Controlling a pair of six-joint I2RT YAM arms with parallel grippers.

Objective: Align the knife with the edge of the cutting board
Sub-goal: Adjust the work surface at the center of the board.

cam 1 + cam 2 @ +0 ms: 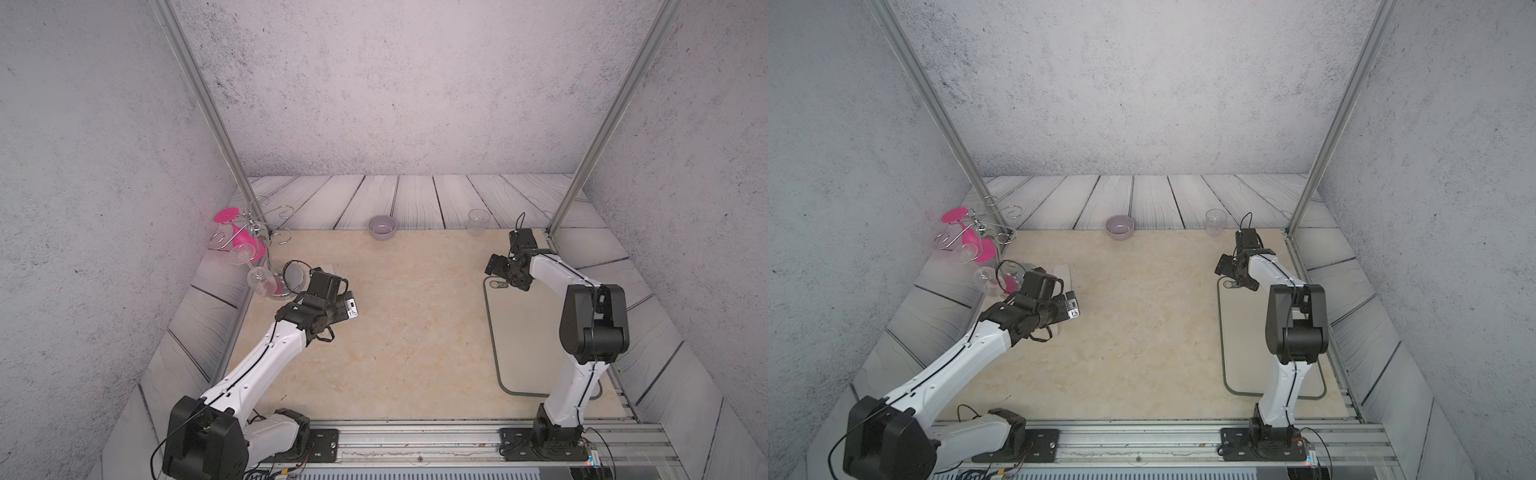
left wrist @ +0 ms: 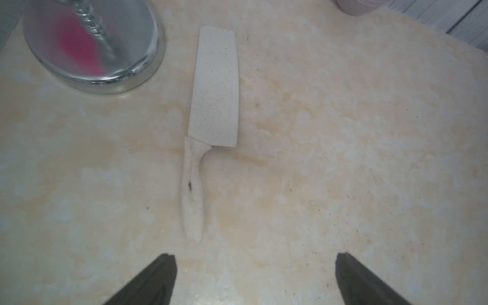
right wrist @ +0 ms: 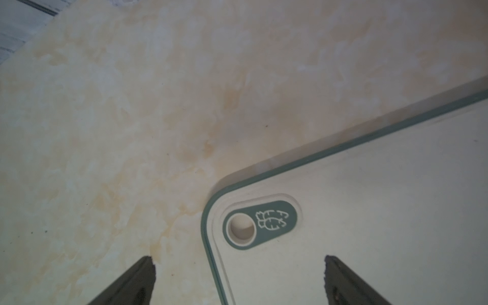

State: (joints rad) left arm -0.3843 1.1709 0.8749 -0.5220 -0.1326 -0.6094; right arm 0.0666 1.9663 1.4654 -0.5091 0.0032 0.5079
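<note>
Your left fingers stand spread wide and empty; the knife lies flat on the bench just ahead of them, handle toward the tips, untouched. Your right fingers are spread too, 1 over the bench, 1 over the cutting board

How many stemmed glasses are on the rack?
2, both on the wire rack at far left: a pink glass rearmost, a clear glass frontmost. Others may be hidden.

White-shelled arms, black joints, thin black cables, and a left pincer with dark tapered fingers.
</note>
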